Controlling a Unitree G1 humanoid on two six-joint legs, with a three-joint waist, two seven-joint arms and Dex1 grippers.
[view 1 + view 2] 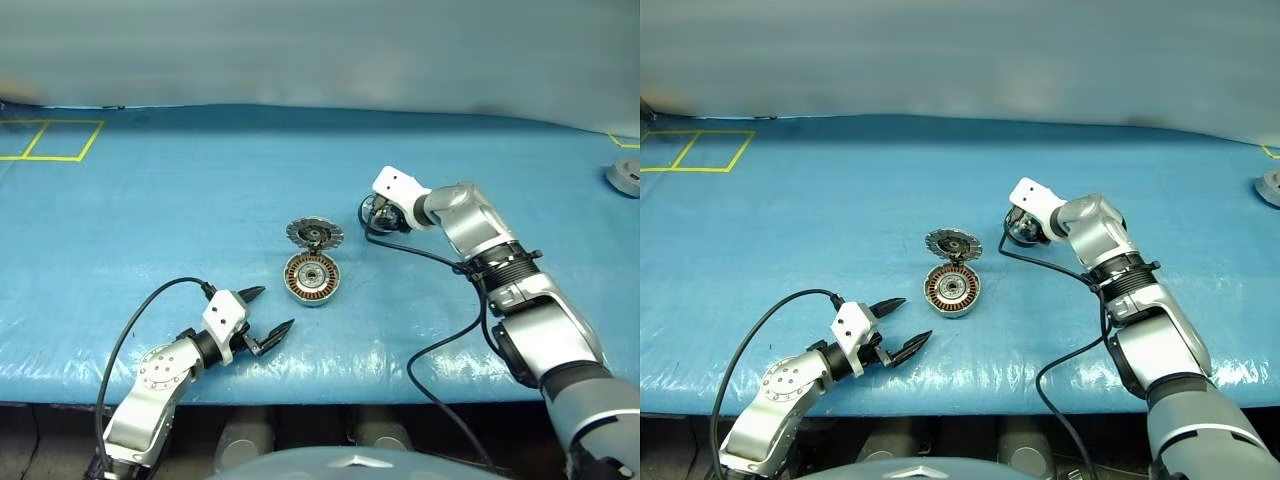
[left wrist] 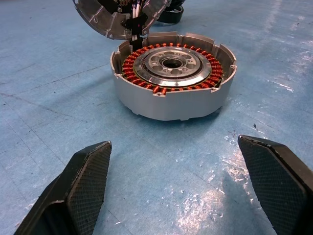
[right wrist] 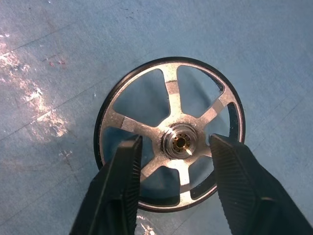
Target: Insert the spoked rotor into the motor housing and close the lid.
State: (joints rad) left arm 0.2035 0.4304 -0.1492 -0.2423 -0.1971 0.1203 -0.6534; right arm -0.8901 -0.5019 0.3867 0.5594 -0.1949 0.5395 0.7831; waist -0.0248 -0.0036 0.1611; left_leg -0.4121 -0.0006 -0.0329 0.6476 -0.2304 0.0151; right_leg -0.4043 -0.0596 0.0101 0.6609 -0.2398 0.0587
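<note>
spoked rotor [image 3: 170, 142], right end effector [image 3: 175, 161] straddling hub

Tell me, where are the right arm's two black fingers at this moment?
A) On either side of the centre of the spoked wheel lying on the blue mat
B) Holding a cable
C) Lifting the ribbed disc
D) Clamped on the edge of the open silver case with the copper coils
A: in the right wrist view the right gripper straddles the hub of the spoked rotor, which lies flat on the blue mat.
</note>
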